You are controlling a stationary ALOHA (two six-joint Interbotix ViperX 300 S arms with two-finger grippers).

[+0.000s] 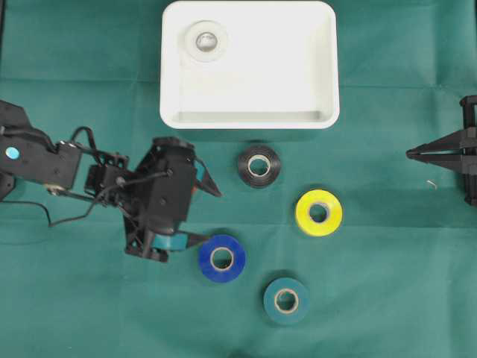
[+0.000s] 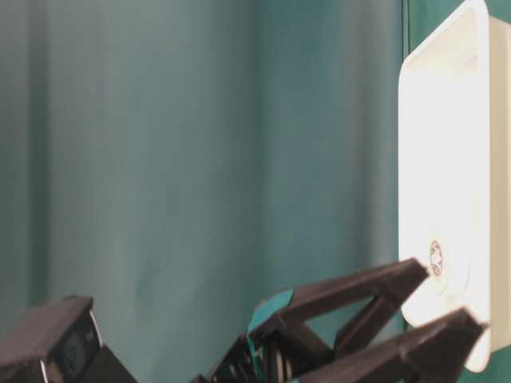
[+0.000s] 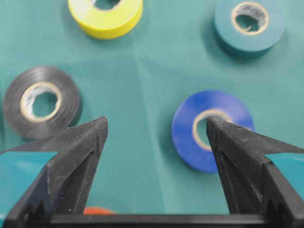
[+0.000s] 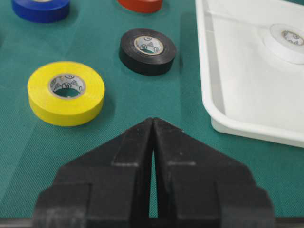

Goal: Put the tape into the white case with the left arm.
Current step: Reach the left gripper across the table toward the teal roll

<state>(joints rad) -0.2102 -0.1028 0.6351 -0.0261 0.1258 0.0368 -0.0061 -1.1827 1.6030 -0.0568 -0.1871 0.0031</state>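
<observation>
Below the smooth white case (image 1: 250, 112), the left gripper (image 1: 211, 214) spreads pointed fingers beside glossy round blue tape (image 1: 221, 259); the right gripper (image 1: 411, 154) is pressed together.

Orange roll (image 3: 97, 210) largely hidden behind the left claw (image 3: 156, 130); yellow roll (image 3: 105, 16) cropped by the top edge.
</observation>
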